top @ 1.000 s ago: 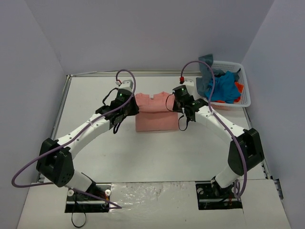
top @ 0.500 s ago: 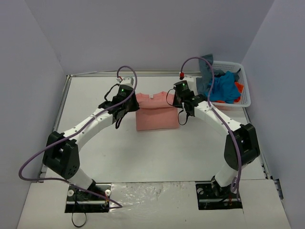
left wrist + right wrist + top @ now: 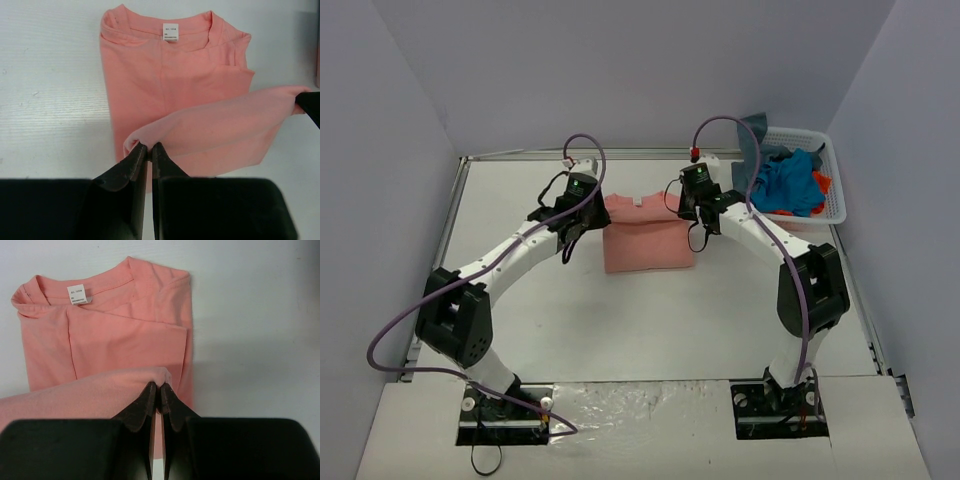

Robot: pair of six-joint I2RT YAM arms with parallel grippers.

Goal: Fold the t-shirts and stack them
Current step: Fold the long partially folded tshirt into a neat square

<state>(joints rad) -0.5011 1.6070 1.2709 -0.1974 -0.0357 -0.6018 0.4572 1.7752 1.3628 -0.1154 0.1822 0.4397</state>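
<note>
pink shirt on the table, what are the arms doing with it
Both arms are folding the salmon-pink t-shirt on the table. The left tool and right tool are each shut on a corner of its lower edge, held up over the body. It is already folded in along both sides. More shirts sit heaped in the white basket at the far right.

I have bare tabletop (image 3: 650, 320) from the salmon-pink t-shirt (image 3: 648, 250) down to 6 o'clock, between my two arms, and more at 9 o'clock beyond the left arm. At 2 o'clock the white basket (image 3: 836, 205), heaped with t-shirts (image 3: 790, 185), stands near my right arm. The shirt's raised hem stretches between the left gripper (image 3: 149, 146) and the right gripper (image 3: 160, 386), barring the way across.
</note>
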